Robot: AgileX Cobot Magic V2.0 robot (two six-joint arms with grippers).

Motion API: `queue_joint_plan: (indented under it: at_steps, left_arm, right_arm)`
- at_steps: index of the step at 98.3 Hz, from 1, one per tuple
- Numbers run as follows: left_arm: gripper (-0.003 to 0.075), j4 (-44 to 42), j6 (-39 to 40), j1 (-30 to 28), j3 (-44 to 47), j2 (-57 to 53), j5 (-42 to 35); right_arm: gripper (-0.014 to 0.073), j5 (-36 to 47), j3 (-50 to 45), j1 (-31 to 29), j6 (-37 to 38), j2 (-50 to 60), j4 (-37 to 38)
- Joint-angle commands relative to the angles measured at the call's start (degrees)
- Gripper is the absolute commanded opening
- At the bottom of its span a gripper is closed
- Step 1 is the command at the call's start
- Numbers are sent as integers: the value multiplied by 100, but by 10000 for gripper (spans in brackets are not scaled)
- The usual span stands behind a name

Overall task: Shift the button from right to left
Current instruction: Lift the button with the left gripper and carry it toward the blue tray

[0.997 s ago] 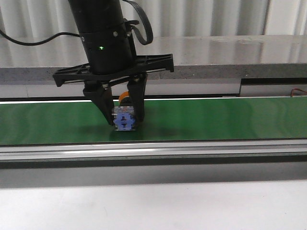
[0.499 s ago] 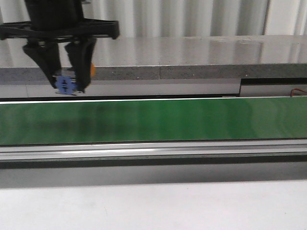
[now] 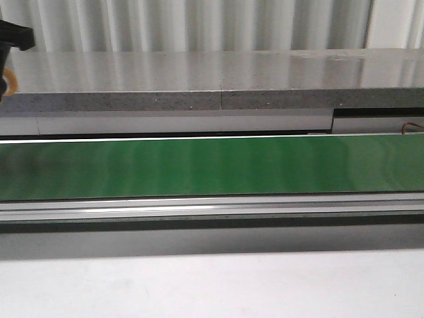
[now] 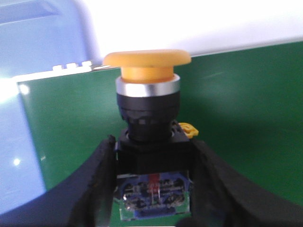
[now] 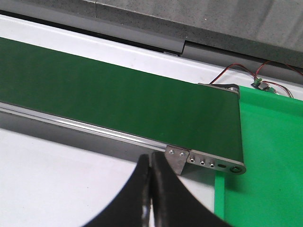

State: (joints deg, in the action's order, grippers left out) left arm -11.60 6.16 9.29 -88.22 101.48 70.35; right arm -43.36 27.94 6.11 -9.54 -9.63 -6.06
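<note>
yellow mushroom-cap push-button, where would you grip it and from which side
Grip the yellow mushroom-cap push-button on the squarish black block beneath its round collar, fingers closing on the two flat opposite sides. That is how the left gripper holds it: the block's faces give its fingers seating, whereas the round collar and overhanging cap would slip.

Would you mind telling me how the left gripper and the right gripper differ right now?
The left gripper is shut on the button; the right gripper is shut with nothing between its fingers. The left gripper's fingers stand apart around the button's body; the right gripper's touch. Both have black fingers.
</note>
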Motion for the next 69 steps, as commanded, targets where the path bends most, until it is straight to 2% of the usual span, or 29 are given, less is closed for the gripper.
queue_joint_plan:
  at_steps: [1, 21, 69]
  left_arm:
    - [27, -87, -214, -368, -178, -329, 208]
    - [27, -581, -266, -1043, -178, -329, 208]
    - [27, -602, -562, -2506, -178, -319, 65]
  right_arm:
    - [-66, 422, 132, -7, -48, -58, 27]
    - [-66, 422, 132, -7, -48, -58, 27]
    - [-66, 422, 132, -7, -48, -58, 27]
